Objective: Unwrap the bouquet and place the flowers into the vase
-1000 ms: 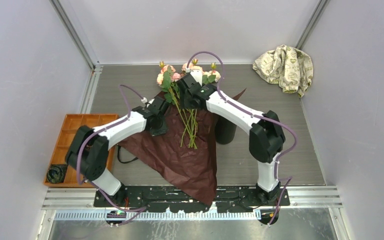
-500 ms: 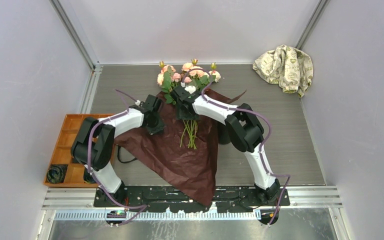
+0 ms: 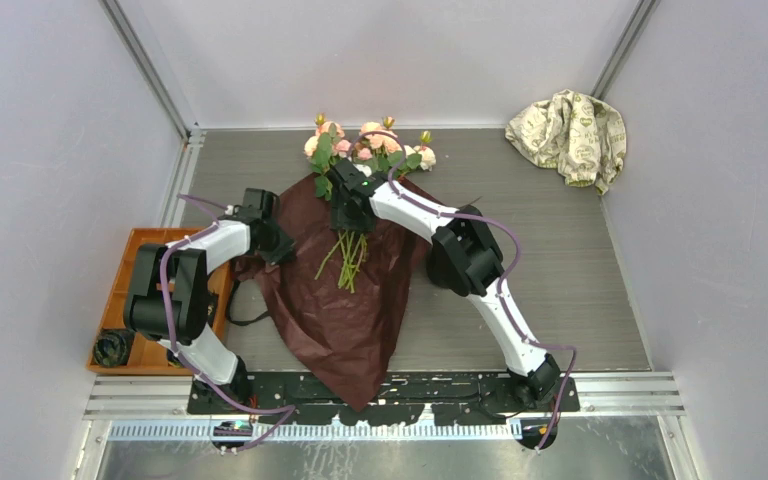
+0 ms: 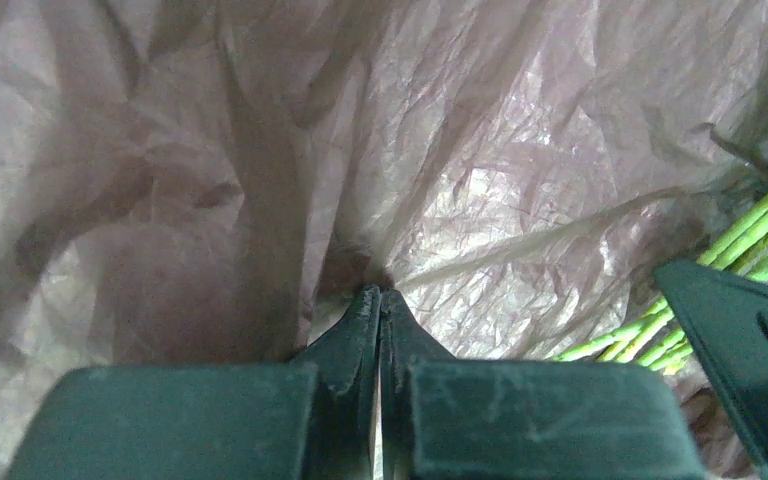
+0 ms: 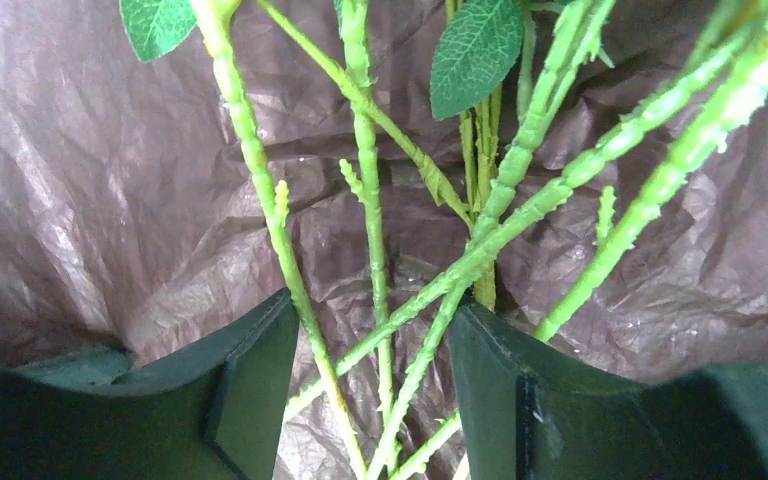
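Observation:
The flowers (image 3: 365, 145), pink and peach roses with yellow buds, lie at the back centre. Their green stems (image 3: 345, 255) rest on the spread dark red wrapping paper (image 3: 345, 310). My right gripper (image 3: 352, 212) stands over the stems just below the blooms. In the right wrist view its jaws (image 5: 370, 305) are apart with several stems (image 5: 365, 210) loose between them. My left gripper (image 3: 278, 248) is at the paper's left edge. In the left wrist view it (image 4: 378, 293) is shut, pinching a fold of the paper (image 4: 480, 160). The vase is hidden behind the right arm.
An orange compartment tray (image 3: 150, 240) sits at the left edge with a dark round item (image 3: 112, 347) in its near corner. A beige patterned cloth (image 3: 570, 130) is bunched at the back right. A black ribbon (image 3: 240, 318) trails beside the paper's left side.
My left gripper has drawn leftward, dragging the paper with it. The flowers and my right gripper have shifted left and toward the back, and the right elbow now covers the vase.

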Tool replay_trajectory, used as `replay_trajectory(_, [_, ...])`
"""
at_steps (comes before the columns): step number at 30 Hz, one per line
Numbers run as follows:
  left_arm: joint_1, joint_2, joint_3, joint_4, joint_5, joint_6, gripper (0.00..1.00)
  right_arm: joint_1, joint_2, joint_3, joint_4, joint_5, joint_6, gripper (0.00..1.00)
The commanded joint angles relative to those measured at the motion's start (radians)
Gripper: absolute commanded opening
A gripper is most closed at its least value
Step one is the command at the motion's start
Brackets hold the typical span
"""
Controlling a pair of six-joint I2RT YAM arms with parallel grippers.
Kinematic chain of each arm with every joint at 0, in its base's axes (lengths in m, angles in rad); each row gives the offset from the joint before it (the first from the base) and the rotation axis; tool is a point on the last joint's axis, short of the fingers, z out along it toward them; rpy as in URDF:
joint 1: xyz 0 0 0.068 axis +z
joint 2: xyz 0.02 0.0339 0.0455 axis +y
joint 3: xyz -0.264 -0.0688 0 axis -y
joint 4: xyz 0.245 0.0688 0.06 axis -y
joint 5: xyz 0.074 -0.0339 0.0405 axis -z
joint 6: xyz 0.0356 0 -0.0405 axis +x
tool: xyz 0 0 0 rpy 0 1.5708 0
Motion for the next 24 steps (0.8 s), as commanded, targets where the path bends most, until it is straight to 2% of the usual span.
replay_trajectory(1, [0.058,-0.030,-0.051,-0.042,-0.041,0.049,0.00,0.044,0.044,0.112,-0.058,-0.052,-0.020,0.61])
replay_trajectory(11, [0.052,-0.226,-0.051,-0.107,-0.047,0.092,0.00,0.051,-0.191,0.032,-0.079,0.117,-0.040,0.61])
replay_trajectory(15, [0.005,-0.337,-0.021,-0.168,-0.099,0.128,0.00,0.046,-0.249,0.043,-0.075,0.217,-0.066,0.58])
replay_trajectory(19, [-0.106,-0.454,0.049,-0.241,-0.217,0.172,0.01,0.007,-0.173,0.152,-0.146,0.233,-0.068,0.44])
replay_trajectory(24, [-0.211,-0.557,0.141,-0.339,-0.314,0.202,0.02,-0.026,-0.045,0.310,-0.217,0.255,-0.058,0.43])
